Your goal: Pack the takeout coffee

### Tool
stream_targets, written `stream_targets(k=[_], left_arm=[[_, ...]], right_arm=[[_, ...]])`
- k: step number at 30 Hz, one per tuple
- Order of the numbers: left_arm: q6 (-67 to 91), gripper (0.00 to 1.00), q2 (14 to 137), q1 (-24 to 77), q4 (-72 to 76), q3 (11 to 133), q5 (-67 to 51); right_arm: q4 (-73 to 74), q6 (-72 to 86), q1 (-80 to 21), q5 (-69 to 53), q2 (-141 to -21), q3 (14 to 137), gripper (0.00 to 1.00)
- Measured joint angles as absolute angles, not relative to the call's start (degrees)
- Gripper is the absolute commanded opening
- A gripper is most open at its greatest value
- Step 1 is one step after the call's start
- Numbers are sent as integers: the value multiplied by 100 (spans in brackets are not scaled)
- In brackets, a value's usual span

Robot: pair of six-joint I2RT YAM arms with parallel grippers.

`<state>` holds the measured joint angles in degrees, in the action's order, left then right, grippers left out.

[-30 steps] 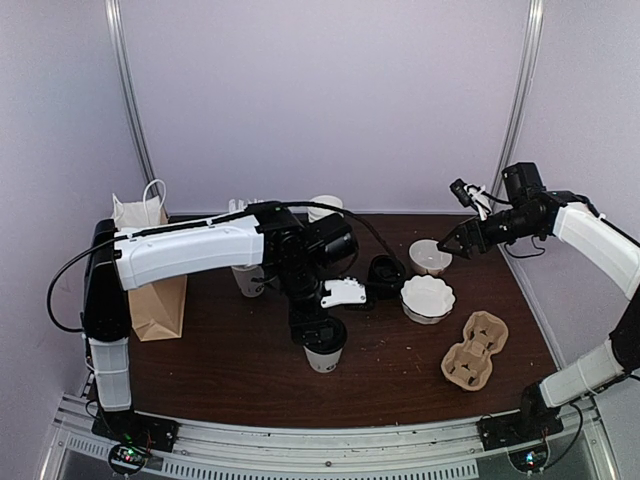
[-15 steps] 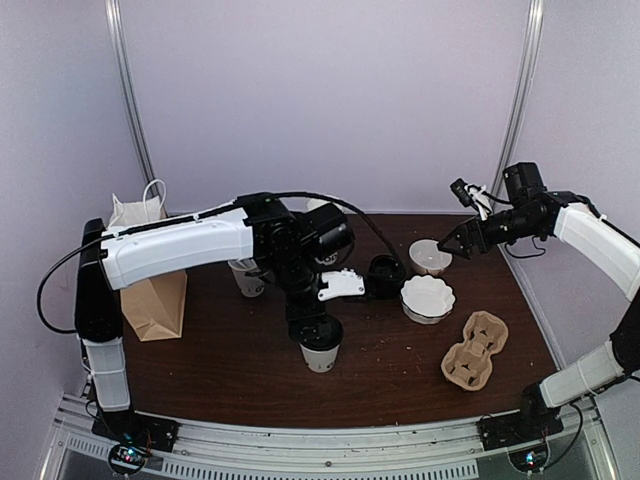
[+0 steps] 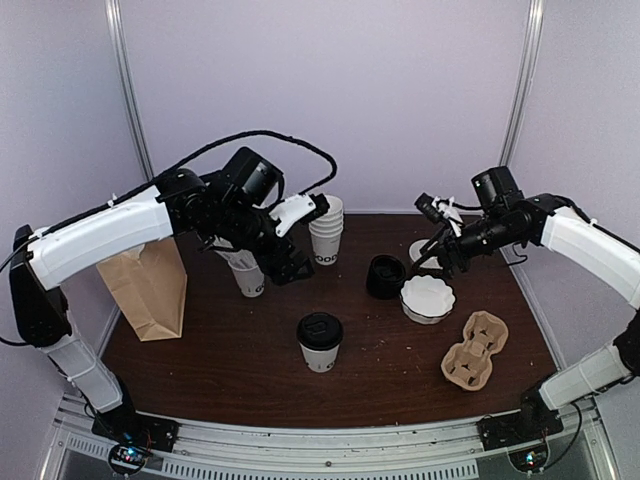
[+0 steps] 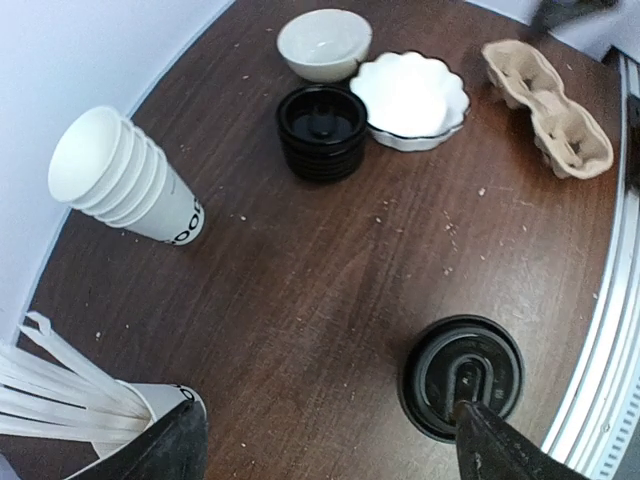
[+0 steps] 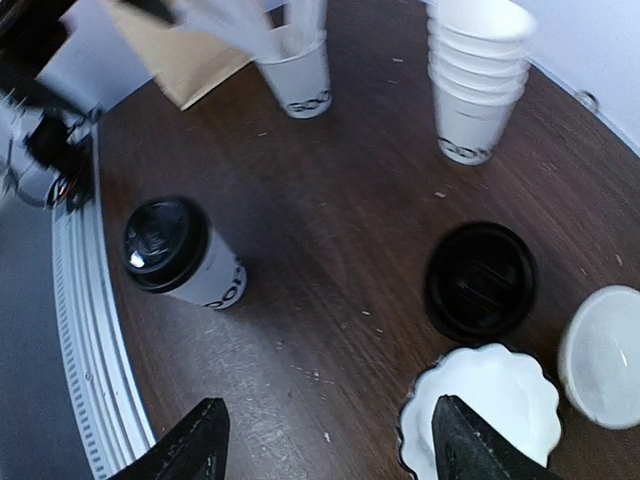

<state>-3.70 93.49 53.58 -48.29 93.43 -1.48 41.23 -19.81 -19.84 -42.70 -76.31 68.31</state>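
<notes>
Front centre, black-lidded white cup (image 3: 320,345) upright, left end effector (image 4: 325,432) spread, right end effector (image 5: 330,428) spread

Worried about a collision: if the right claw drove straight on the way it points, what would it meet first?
Probably the bare table, between the lidded coffee cup and the black lid stack. The scalloped white dish lies close beside that line; depth is unclear.

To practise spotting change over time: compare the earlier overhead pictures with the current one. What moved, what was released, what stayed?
The left gripper released the lidded coffee cup and rose back toward the cup stack, open and empty. The right gripper, also open, swung left toward the bowls. The cup, cup stack, straw cup, spare lids, bag and carrier stayed put.
</notes>
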Motion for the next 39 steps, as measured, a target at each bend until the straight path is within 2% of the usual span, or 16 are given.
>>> stream_targets(k=[3,11,15,19,24,39], left_arm=[[143,84,9334,4897,-4084,8766,-631],[1212,80,9633,4735,-2867,7594,-1848],[1507,80,9644,4729,-2362,7229,-2060],[1730,79,9653,4729,-1999,6910,-2320],[1881,79,9614,4729,-1745,6582,-2453],[2018,78,9317,4729,-1566,6051,-2447]], right_arm=[[4486,-2482,-2860,-4224,-7758,7118,54],[5457,-3883,-5092,-3489,-8313,7800,44],[5594,-4217,-5730,-2740,-8796,7966,38],[5572,-4331,-6128,-2067,-9356,8106,34],[5542,-4355,-6438,-1481,-9754,8340,33],[5459,-4357,-6805,-823,-10130,8938,34]])
